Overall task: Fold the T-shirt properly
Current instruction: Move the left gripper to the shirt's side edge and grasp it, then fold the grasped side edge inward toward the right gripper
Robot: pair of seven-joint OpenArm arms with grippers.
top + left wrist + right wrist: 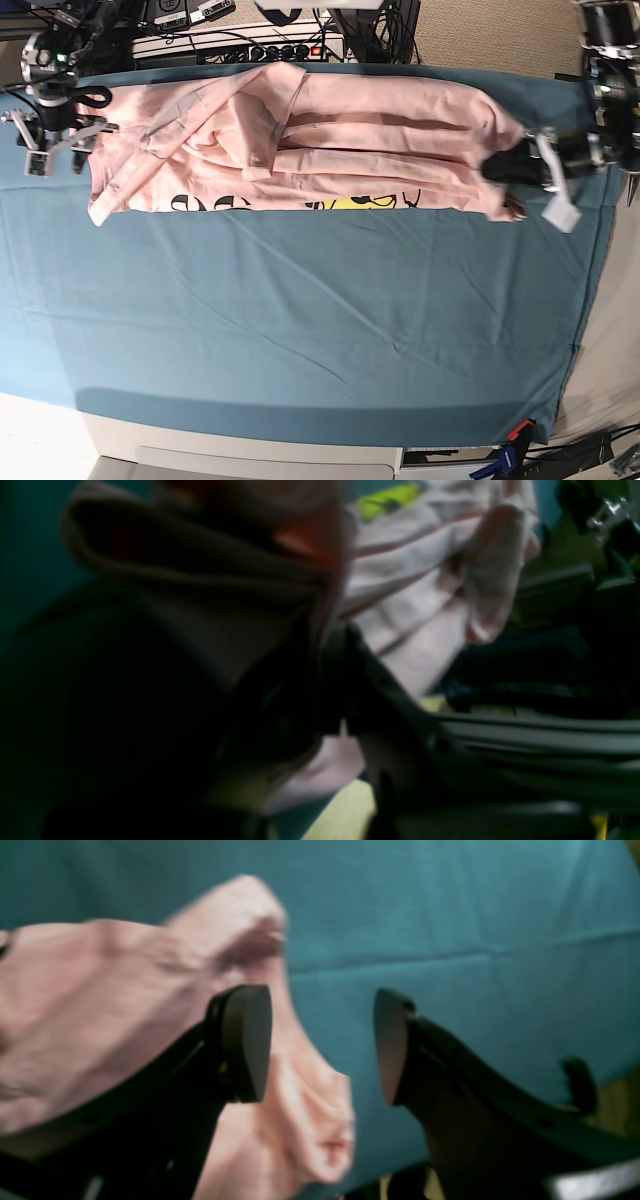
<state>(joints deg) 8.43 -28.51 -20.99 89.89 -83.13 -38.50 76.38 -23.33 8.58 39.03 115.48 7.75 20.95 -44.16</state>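
Observation:
The pale pink T-shirt (380, 140) lies stretched along the far side of the table, folded lengthwise. A strip of black lettering and yellow graphic (350, 203) shows at its near edge. My left gripper (505, 165) is at the shirt's right end, shut on the cloth. In the left wrist view, pink fabric (425, 580) bunches over and between the dark fingers (380, 695). My right gripper (58, 140) hovers at the shirt's left end. In the right wrist view it (320, 1045) stands open, with the shirt's edge (100, 1005) beneath its left finger.
The teal table cloth (300, 320) covers the whole table in front of the shirt. Cables and a power strip (250, 40) crowd the space behind the far edge. The cloth's right edge (590, 300) drops off just past my left arm.

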